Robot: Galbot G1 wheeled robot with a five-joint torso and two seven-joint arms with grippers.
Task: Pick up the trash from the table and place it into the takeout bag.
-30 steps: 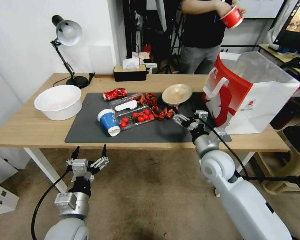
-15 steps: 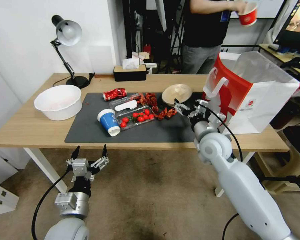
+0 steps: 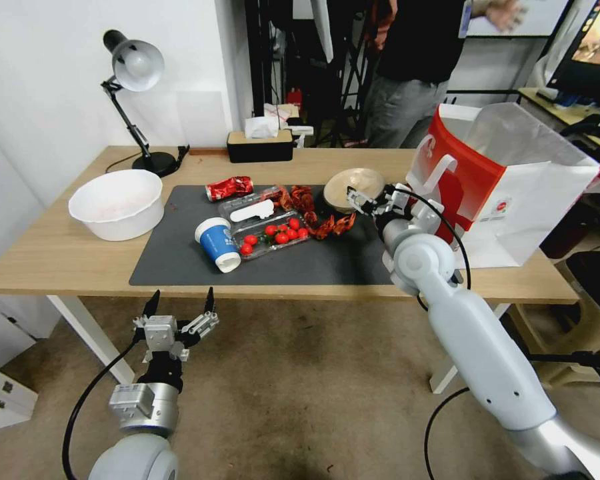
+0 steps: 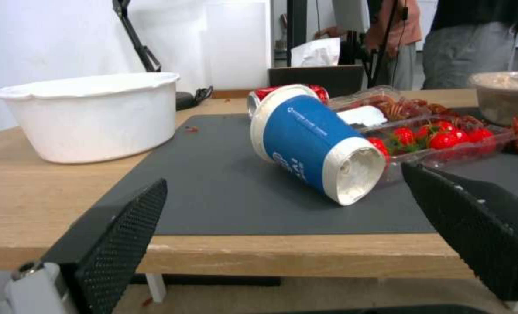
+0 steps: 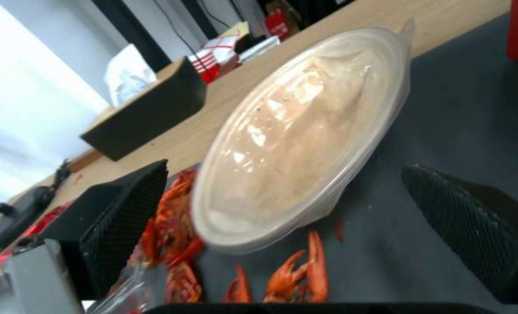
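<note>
A beige round bowl (image 3: 353, 188) with a clear lid sits at the far right of the dark mat (image 3: 180, 267). My right gripper (image 3: 370, 198) hovers open just in front of it, and the bowl (image 5: 305, 135) sits between and beyond the open fingers. On its side at the mat's front lies a blue paper cup (image 3: 218, 244), with a crushed red can (image 3: 229, 188) behind it. The red-and-white takeout bag (image 3: 507, 180) stands open at the table's right end. My left gripper (image 3: 180, 310) waits open in front of the table's front edge, facing the blue cup (image 4: 314, 141).
A clear tray of cherry tomatoes (image 3: 273, 233) and red crayfish shells (image 3: 300, 198) lie mid-mat. A large white bowl (image 3: 117, 203) stands on the left of the table (image 3: 60, 253). A desk lamp (image 3: 137, 67) and a tissue box (image 3: 260, 145) stand at the back.
My right gripper has moved a short way forward over the mat, up to the beige bowl. The left arm has stayed still.
</note>
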